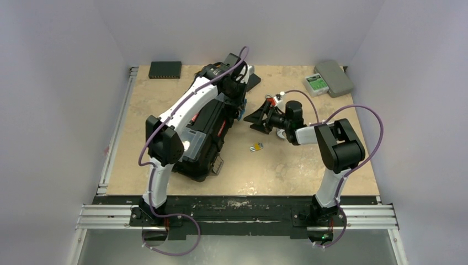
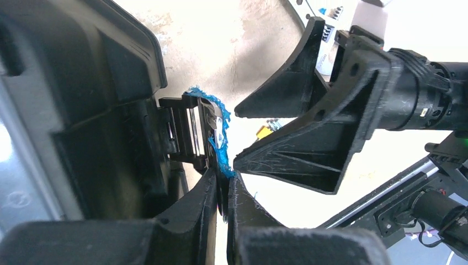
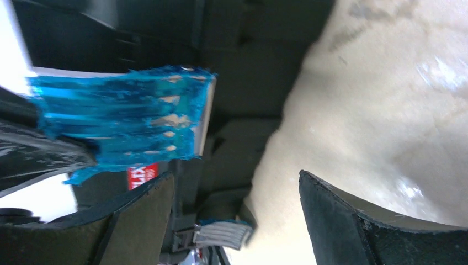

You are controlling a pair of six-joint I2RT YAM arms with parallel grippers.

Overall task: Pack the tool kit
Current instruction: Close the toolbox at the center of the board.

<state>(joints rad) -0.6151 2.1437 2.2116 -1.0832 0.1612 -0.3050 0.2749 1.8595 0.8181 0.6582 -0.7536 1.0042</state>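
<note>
Toolbox (image 1: 208, 135): it lies on the left-centre of the table (image 1: 309, 160), under my left arm, with its long side running from the near left to the far right. A clear lid panel shows on its near half.

Latch (image 2: 215, 124): a metal tab wrapped in blue tape, standing out from the toolbox's right edge at the far end.

Left gripper (image 2: 222, 185): fingers together, pinching the lower end of the latch; the blue tape runs into the slit between the tips.

Right gripper (image 2: 237, 137): fingers spread wide, tips pointing at the latch from the right. From the left wrist view the tips sit just beside the tape; I cannot tell whether they touch it. From the right wrist view the tape fills the upper left, beyond the left finger, and the toolbox's dark side and bare table show between the pads.

Other items:
- Small yellow piece (image 1: 255, 147) on the table, near the toolbox's right side and apart from both grippers.
- Flat black box (image 1: 165, 69) at the far left edge.
- Grey case (image 1: 338, 77) at the far right corner, with a green-labelled device (image 1: 316, 83) just beside it.
</note>
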